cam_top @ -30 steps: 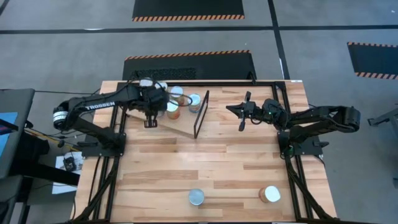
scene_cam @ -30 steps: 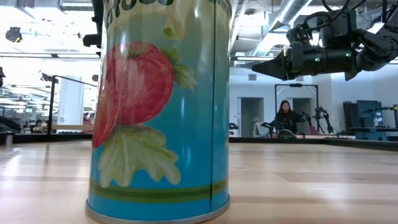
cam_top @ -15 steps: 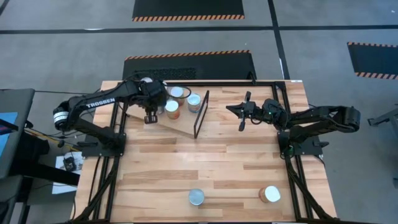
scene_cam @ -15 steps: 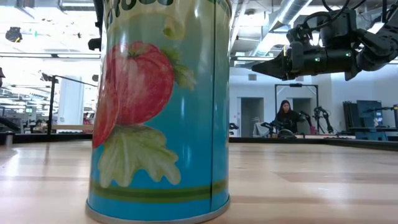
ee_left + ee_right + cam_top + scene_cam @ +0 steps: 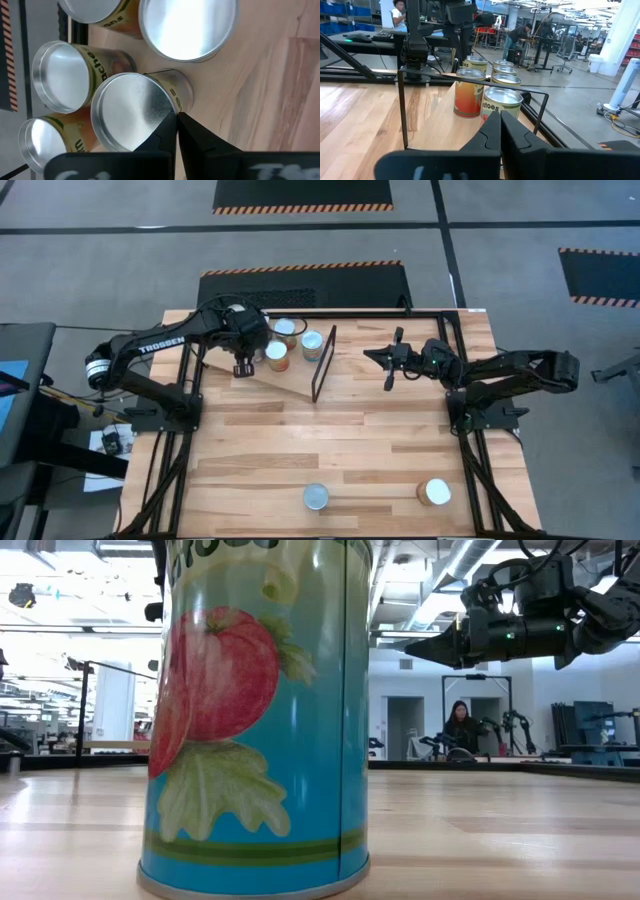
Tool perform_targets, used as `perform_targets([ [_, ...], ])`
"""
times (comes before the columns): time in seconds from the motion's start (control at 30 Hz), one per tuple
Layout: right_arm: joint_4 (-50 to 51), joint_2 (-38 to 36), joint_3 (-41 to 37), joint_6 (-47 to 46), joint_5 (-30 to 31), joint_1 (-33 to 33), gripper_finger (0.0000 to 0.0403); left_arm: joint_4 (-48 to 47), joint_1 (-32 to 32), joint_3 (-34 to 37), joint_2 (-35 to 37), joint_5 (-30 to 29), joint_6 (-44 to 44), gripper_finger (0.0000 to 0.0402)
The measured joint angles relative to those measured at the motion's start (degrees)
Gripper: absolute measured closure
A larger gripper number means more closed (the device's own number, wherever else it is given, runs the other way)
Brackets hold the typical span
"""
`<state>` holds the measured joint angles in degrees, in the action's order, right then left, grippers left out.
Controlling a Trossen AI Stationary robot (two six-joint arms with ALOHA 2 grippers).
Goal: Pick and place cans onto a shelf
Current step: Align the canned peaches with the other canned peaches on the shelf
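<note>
The shelf [image 5: 288, 380], a tilted light wooden board with a thin black frame [image 5: 322, 365], stands at the table's far left. Several cans stand on it [image 5: 277, 355], silver tops up; they also show in the left wrist view [image 5: 132, 110] and the right wrist view [image 5: 502, 107]. My left gripper [image 5: 242, 370] is shut and empty above the shelf's left part, its tips [image 5: 176, 119] beside one can's rim. My right gripper [image 5: 372, 355] is shut and empty, in the air right of the shelf. Two more cans [image 5: 316, 497] [image 5: 434, 492] stand near the table's near edge. My left gripper's shut fingertips come from above, pointing down, and stand at the rim [image 5: 167, 107] of one can on the shelf. I cannot tell whether they touch it.
The near-edge can with a tomato label [image 5: 260, 710] fills the low view. Black table frame rails run along the far and side edges [image 5: 400, 313]. Bare wooden tabletop [image 5: 330, 440] lies between the shelf and the two near cans. A person sits far behind [image 5: 462, 725].
My left gripper has moved a little toward the table's far edge, staying shut beside the cans on the shelf. The cans and my right arm have kept still.
</note>
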<state>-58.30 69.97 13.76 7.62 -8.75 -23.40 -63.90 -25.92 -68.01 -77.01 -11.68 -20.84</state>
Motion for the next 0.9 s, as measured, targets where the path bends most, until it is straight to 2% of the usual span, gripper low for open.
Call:
perform_targets([
  [0.9, 0.0, 0.0, 0.0, 0.0, 0.0, 0.0, 0.0391, 0.6, -1.1, 0.0, 0.0, 2.2, 0.4, 0.0401],
])
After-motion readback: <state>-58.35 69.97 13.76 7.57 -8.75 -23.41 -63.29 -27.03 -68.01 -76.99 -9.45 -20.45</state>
